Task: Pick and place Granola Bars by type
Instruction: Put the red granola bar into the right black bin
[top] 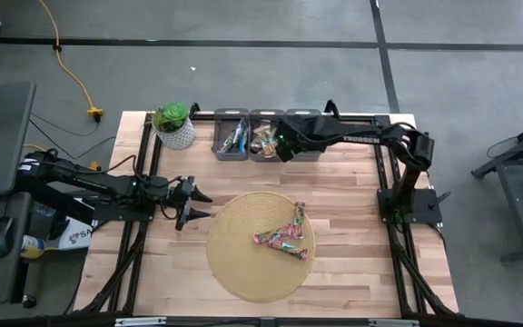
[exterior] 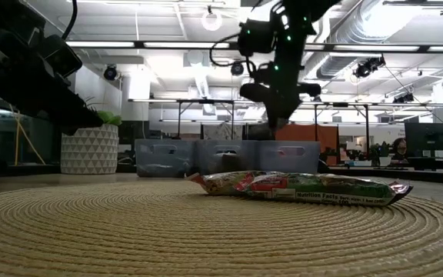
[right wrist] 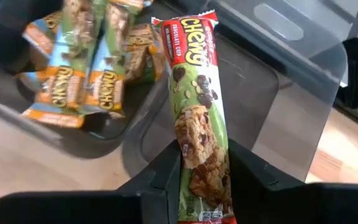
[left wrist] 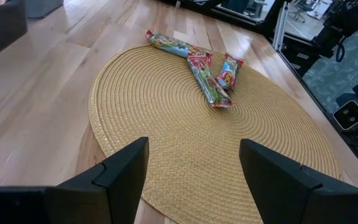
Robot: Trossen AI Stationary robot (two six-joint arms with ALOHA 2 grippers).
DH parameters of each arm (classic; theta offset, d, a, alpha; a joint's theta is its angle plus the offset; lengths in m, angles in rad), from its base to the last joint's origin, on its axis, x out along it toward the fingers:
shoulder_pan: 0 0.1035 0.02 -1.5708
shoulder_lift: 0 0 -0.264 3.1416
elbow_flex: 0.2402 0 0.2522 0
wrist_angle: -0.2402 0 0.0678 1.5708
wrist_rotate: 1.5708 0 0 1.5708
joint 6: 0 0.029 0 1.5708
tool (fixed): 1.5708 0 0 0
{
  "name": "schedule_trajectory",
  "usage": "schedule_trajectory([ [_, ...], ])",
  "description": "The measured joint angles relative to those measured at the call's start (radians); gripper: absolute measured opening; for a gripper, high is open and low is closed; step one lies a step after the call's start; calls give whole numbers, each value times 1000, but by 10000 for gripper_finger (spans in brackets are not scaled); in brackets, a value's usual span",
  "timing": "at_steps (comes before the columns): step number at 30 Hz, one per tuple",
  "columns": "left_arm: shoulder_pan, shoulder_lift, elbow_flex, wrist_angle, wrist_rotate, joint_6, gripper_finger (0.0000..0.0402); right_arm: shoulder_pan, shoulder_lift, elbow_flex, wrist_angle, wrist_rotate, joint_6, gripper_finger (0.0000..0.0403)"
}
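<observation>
Right claw (right wrist: 205,177) clenched on a red-and-green granola bar (right wrist: 199,118), over the rightmost grey bin (top: 305,147). Left claw (top: 200,205) released, hovering beside the woven mat (top: 243,263). Three more bars (top: 284,236) on the mat.

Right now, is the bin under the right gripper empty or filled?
Apparently empty: beneath the held chocolate chip bar, the bin shows only bare floor.

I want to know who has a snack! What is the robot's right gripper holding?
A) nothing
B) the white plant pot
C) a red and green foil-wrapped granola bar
C: the right gripper pinches a red and green foil-wrapped granola bar over a grey plastic bin.
</observation>
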Motion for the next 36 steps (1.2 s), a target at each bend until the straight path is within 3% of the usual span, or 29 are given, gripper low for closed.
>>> schedule_trajectory([
  [20,0,0,0,0,0,0,248,-179,-101,-248,230,-145,-21,91],
  [36,0,0,0,0,0,0,248,-174,-148,-251,332,-198,-197,197],
])
